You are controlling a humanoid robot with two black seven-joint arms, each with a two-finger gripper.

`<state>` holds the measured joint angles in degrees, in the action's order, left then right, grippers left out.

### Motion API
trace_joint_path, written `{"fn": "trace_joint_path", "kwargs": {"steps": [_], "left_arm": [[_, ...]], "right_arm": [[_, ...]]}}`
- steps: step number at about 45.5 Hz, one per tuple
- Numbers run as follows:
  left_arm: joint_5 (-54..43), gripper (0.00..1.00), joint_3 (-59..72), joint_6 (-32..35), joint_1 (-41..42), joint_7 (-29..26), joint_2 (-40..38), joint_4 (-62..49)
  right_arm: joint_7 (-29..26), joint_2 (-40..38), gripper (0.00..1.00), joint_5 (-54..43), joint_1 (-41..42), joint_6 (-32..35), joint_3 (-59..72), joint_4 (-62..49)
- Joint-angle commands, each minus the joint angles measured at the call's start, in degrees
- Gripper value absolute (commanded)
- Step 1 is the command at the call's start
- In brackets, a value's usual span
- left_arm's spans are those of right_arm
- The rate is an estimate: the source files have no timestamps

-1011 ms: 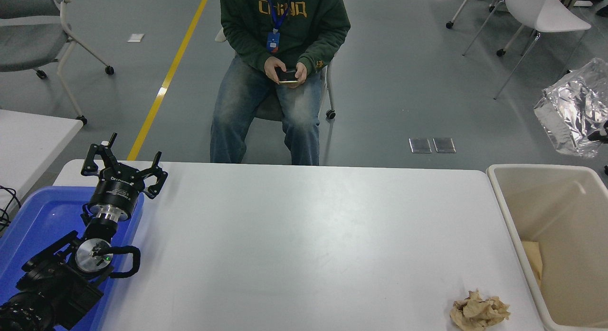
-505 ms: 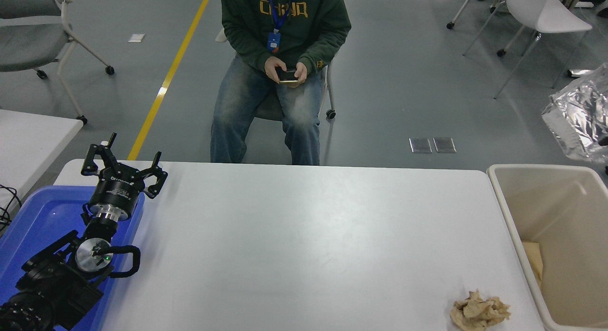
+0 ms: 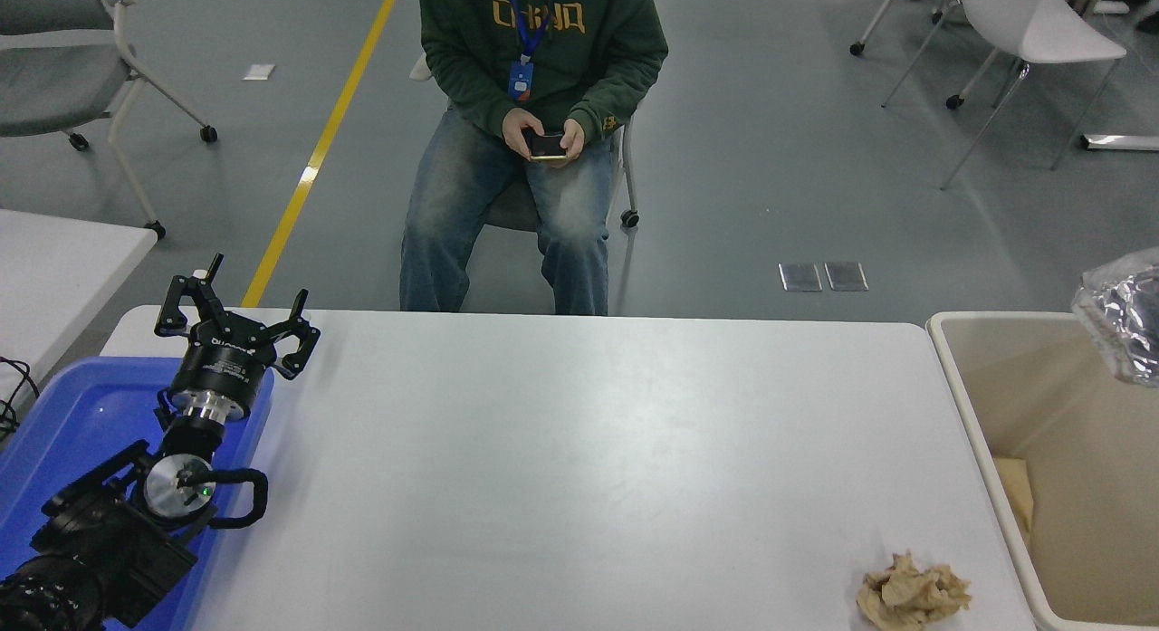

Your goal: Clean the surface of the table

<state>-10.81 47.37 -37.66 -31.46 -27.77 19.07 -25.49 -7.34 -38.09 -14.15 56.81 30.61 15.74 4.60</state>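
Observation:
The white table surface (image 3: 579, 450) fills the middle of the head view. A crumpled tan paper wad (image 3: 913, 600) lies on it near the front right corner. A crinkled silver foil bag (image 3: 1123, 321) hangs at the right picture edge, over the beige bin (image 3: 960, 405); whatever holds it is outside the frame. My left gripper (image 3: 235, 319) is parked at the lower left above the blue tray's far end, open and empty. The right gripper is out of view.
A blue tray (image 3: 81, 414) sits on the table's left end under my left arm. The beige bin beside the table's right end holds a tan scrap (image 3: 1019, 491). A person sits at the far side holding a phone (image 3: 546, 145). A smaller white table (image 3: 54, 269) stands at the left.
The silver foil bag has moved right and down, from above the floor to over the bin's far right corner, partly leaving the frame. The left arm and paper wad have not moved.

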Motion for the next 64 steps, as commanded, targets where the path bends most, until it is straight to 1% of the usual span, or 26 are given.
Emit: {"fn": "trace_joint_path", "kwargs": {"steps": [1,18,19,20,22,24,25,26,28,29,30,31,55,64], "left_arm": [[0.00,1.00,0.00,0.04,-0.09,0.00,0.00,0.00],[0.00,1.00,0.00,-0.05,0.00,0.00,0.00,0.00],[0.00,1.00,0.00,0.04,0.00,0.00,0.00,0.00],[0.00,1.00,0.00,0.04,0.00,0.00,0.00,0.00],[0.00,1.00,0.00,0.04,0.00,0.00,0.00,0.00],[0.00,1.00,0.00,0.04,0.00,0.00,0.00,0.00],[0.00,1.00,0.00,0.04,0.00,0.00,0.00,0.00],[0.00,1.00,0.00,0.04,0.00,0.00,0.00,0.00],[0.00,1.00,0.00,-0.05,0.00,0.00,0.00,0.00],[0.00,1.00,0.00,-0.05,0.00,0.00,0.00,0.00],[0.00,1.00,0.00,0.04,0.00,0.00,0.00,0.00],[0.00,1.00,0.00,-0.05,0.00,0.00,0.00,0.00],[0.00,1.00,0.00,0.04,0.00,0.00,0.00,0.00],[0.00,1.00,0.00,0.04,0.00,0.00,0.00,0.00]], "right_arm": [[-0.13,6.01,0.00,0.00,-5.83,-0.64,0.16,-7.94],[-0.31,8.64,0.00,-0.88,-8.47,-4.68,0.25,-8.03],[-0.31,8.73,0.05,-0.88,-8.47,-5.03,0.25,-8.03],[-0.31,8.73,0.12,-0.79,-8.47,-5.30,0.17,-8.03],[-0.31,8.73,0.31,-0.79,-8.39,-6.17,0.16,-8.03],[-0.31,8.73,0.55,-0.79,-8.30,-6.96,0.08,-8.03],[-0.31,8.73,0.63,-0.70,-8.30,-7.32,0.08,-8.03],[-0.31,8.73,0.66,-0.70,-8.21,-7.58,0.08,-8.03],[-0.31,8.73,0.68,-0.70,-8.12,-7.76,-0.01,-8.03],[-0.31,8.73,0.72,-0.61,-8.03,-7.85,-0.10,-8.03],[-0.31,8.73,0.82,-0.53,-7.95,-7.85,-0.36,-8.03],[-0.31,8.73,0.99,-0.35,-7.86,-7.85,-0.62,-8.03],[-0.31,8.73,1.00,0.35,-7.33,-8.02,-1.59,-8.03],[-0.31,8.73,1.00,0.88,-7.07,-7.94,-8.17,-7.68]]}}
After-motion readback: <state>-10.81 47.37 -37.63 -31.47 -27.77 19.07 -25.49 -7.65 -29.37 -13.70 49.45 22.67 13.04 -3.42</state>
